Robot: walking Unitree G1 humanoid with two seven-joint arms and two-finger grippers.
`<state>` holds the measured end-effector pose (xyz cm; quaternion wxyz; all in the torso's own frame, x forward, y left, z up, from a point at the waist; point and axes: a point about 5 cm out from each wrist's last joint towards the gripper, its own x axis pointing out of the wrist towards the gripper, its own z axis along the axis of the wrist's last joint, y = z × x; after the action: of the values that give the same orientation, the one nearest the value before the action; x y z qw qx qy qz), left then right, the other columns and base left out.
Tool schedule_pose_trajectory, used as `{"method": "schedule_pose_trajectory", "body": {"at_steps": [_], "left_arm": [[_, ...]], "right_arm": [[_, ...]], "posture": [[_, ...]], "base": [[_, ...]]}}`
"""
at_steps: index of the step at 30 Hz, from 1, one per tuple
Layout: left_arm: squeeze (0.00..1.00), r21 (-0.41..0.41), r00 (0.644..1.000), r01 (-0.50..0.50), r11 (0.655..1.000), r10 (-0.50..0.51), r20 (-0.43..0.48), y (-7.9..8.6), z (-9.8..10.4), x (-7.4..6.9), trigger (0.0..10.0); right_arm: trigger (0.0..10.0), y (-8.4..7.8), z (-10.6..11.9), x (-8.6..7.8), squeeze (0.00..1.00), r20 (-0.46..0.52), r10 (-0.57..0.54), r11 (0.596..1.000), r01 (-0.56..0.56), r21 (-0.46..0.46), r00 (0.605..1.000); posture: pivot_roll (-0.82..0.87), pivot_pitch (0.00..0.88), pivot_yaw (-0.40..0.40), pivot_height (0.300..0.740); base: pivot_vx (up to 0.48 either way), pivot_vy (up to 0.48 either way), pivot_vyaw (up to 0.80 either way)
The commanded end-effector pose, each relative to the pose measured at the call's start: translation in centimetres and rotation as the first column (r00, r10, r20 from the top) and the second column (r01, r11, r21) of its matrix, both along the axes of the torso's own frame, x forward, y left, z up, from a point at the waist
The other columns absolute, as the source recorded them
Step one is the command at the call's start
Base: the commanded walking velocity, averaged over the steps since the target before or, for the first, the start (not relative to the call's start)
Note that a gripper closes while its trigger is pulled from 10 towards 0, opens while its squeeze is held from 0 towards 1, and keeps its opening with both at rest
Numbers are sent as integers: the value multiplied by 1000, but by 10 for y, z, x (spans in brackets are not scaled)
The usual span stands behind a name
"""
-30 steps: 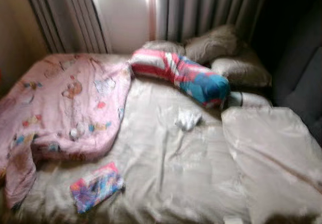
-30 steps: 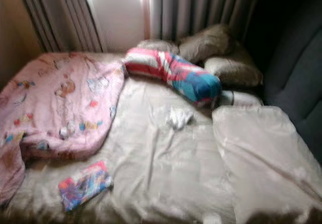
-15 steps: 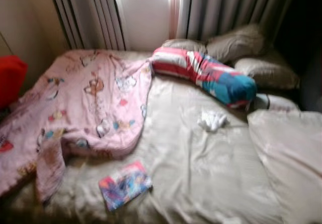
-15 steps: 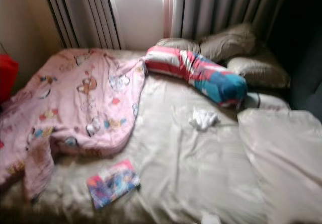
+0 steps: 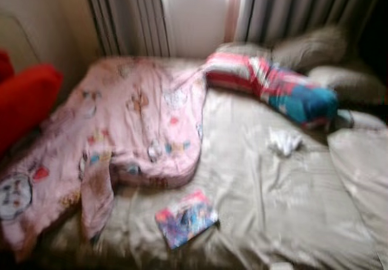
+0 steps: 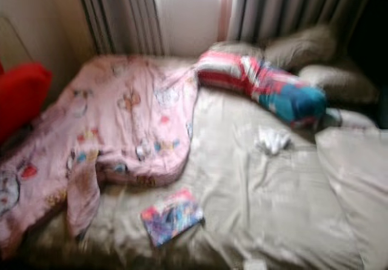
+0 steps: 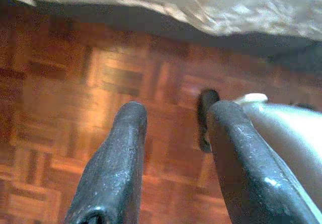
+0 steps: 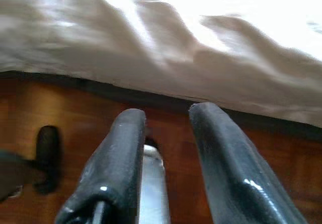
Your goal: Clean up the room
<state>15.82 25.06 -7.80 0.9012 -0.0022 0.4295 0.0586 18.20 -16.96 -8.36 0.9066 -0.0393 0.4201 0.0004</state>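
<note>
A bed with a wrinkled beige sheet (image 5: 273, 203) lies before me. A pink cartoon-print blanket (image 5: 121, 130) is spread over its left half and hangs off the near edge. A striped red, white and blue bolster (image 5: 273, 88) lies across the head end. A crumpled white cloth (image 5: 285, 141) sits on the sheet below it. A small colourful packet (image 5: 185, 218) lies near the front edge. My left gripper (image 7: 176, 113) hangs open over the parquet floor beside the bed. My right gripper (image 8: 167, 114) hangs open too, just under the sheet's edge.
Beige pillows (image 5: 315, 48) are piled at the back right under grey curtains (image 5: 127, 15) and a bright window. A red cushion (image 5: 24, 100) stands at the far left against the wall. Wooden parquet floor (image 7: 60, 83) runs along the bed's side.
The camera has turned left, so the whole bed has shifted right in the picture. The red cushion has come into view at the left. Nothing on the bed has moved.
</note>
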Motion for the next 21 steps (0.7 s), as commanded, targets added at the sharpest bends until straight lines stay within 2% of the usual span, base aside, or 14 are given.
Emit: {"method": "schedule_pose_trajectory", "body": {"at_steps": [1, 21], "left_arm": [[0, -5, 999, 2, 1000, -2, -34, -2, -4, -7, 10000], [0, -4, 999, 4, 1000, -4, -35, -1, -4, -8, 10000]], "right_arm": [[10000, -9, -3, -7, 0, -23, -22, 1000, 22, -14, 999], [10000, -10, -2, -6, 0, -18, -43, 999, 43, -6, 999]], "posture": [[-20, 157, 36, 740], [-18, 156, 35, 740]], "base": [[0, 371, 0], [0, 370, 0]]}}
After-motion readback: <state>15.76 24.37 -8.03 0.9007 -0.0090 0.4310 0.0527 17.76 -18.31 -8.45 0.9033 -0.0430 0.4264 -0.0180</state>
